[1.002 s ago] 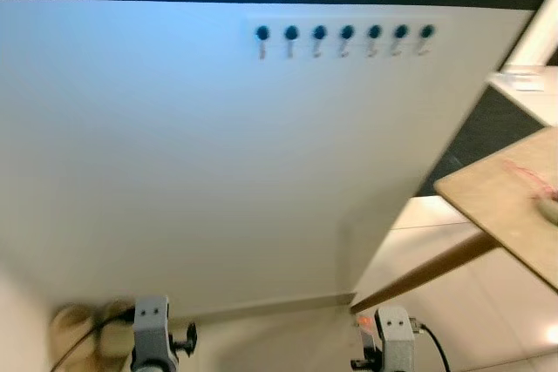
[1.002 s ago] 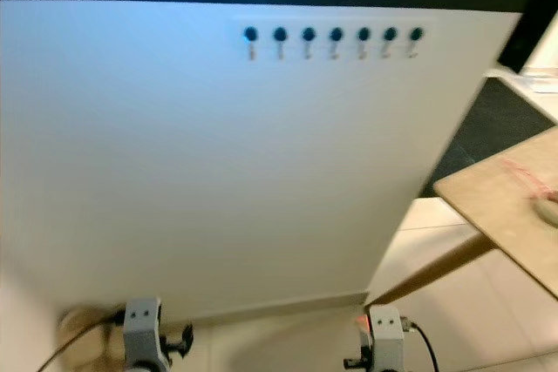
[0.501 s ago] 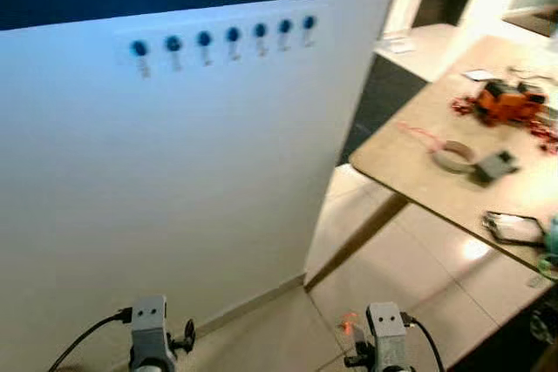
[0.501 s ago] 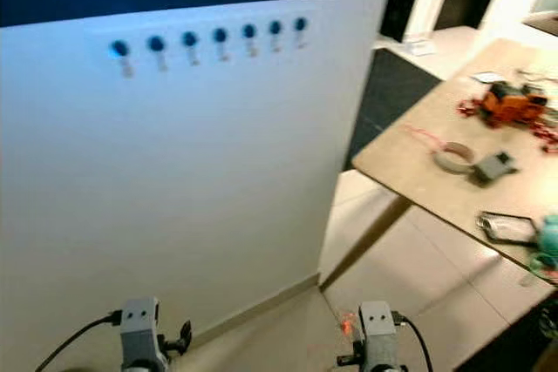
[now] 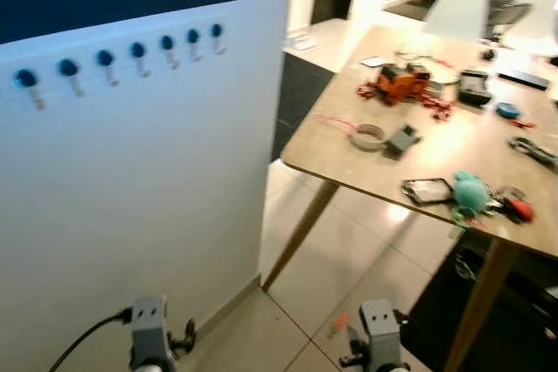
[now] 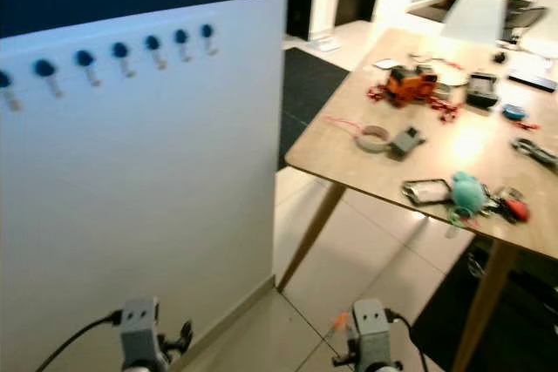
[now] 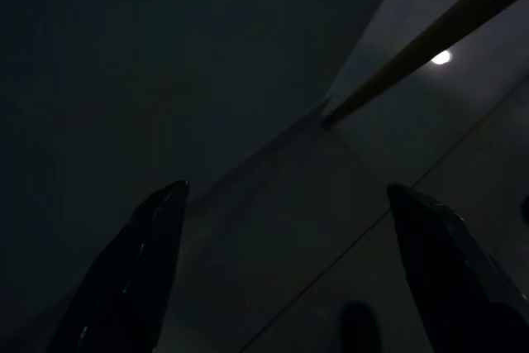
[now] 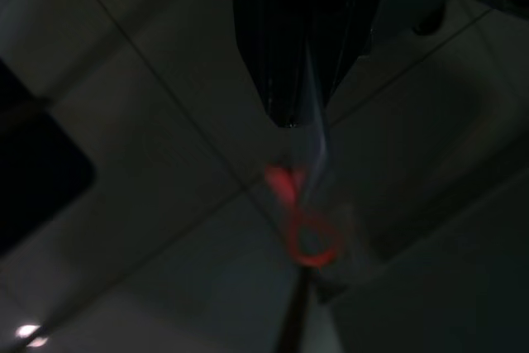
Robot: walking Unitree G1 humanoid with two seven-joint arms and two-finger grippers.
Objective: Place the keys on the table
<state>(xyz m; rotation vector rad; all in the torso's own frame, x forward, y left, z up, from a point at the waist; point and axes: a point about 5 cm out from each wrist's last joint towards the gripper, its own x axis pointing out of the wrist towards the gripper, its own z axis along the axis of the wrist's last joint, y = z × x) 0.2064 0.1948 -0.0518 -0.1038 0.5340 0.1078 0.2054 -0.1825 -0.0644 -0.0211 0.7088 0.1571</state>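
Below the right gripper (image 8: 297, 113), over pale floor tiles (image 8: 165, 229), hang the keys (image 8: 304, 219): a blurred red-orange ring w/ a small red tab beside it, dangling from a thin pale strand that runs up between the black fingers. Those fingers are pressed together on the strand, so the right pincer is clenched on the keys. The blur is too strong to make out any metal key blades. From the head cam, a small orange-red speck (image 5: 338, 325) shows just beside the right wrist, low and well short of the tabletop.

The left gripper (image 7: 289, 287) hangs in shade, its two black fingers (image 7: 136, 270) spread wide apart w/ nothing between them, i.e. released.

Right of the robot stands the light wooden table (image 5: 331, 158) on slanted wooden legs. On it: an orange toy vehicle (image 5: 399, 81), a grey tape roll (image 5: 367, 136), a small grey block (image 5: 402, 138), a teal plush toy (image 5: 472, 191) and a dark-framed flat item (image 5: 427, 189) near the front edge.

Left of it is a white panel (image 5: 139, 198) w/ a row of blue-knobbed hooks (image 5: 138, 51) near its top. A white chair (image 5: 460, 13) sits beyond the table's far side.
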